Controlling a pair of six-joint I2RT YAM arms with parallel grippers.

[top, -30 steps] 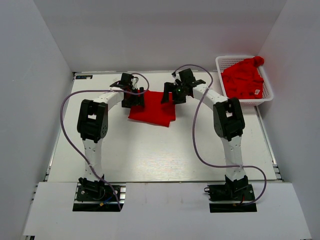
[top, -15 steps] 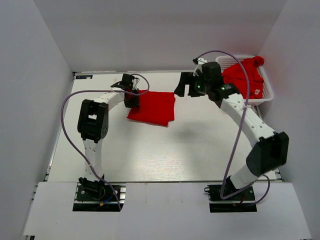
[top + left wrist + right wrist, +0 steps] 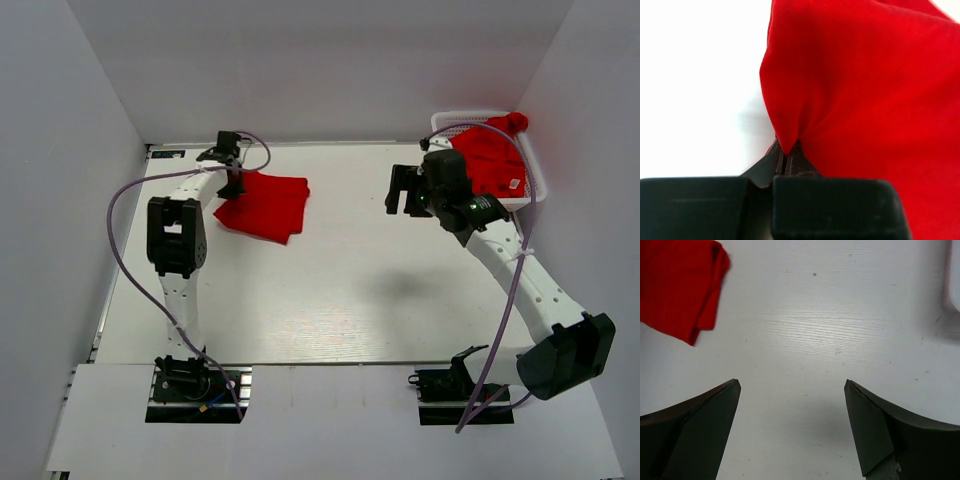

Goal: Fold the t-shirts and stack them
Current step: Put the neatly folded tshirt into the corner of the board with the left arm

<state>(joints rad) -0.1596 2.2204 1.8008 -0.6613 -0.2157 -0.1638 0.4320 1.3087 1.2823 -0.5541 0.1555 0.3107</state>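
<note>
White table: the left wrist view shows left pincer pinching the t-shirt; right pincer gapes.

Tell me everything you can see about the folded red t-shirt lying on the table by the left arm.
The folded t-shirt is plain bright red cloth, doubled into a rough rectangle, with layered edges showing at one corner. It lies on the white table, far left, skewed to the table's edges. The left end effector is shut on a pinched peak of cloth at its left edge. No label shows. Nothing else touches it.
</note>
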